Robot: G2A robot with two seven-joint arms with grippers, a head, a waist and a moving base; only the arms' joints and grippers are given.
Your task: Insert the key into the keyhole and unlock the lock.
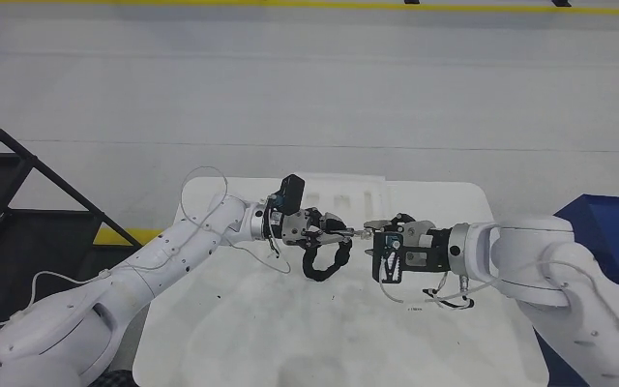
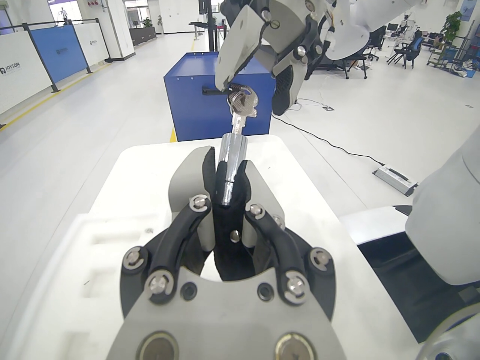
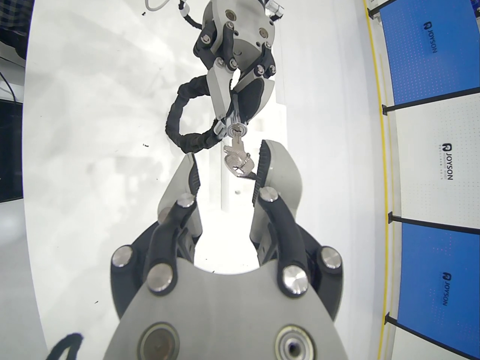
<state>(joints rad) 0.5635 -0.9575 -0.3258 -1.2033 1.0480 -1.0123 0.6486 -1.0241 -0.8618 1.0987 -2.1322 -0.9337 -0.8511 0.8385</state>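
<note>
White table (image 1: 290, 329) below; L gripper (image 2: 227, 162) clamped on lock (image 2: 233, 147), R gripper (image 3: 228, 151) jaws apart round key (image 3: 236, 155), seemingly seated; off-centre grip may bend it.

There are two grippers, the left gripper (image 2: 228, 157) and the right gripper (image 3: 227, 153), and one lock (image 2: 234, 147) with a single black cable loop (image 3: 173, 117). One key (image 2: 243, 108) sits in the keyhole; whether a second key hangs with it cannot be told. There is one table (image 1: 290, 329), one white foam tray (image 1: 353, 193) and one blue cabinet (image 2: 195, 87).
</note>
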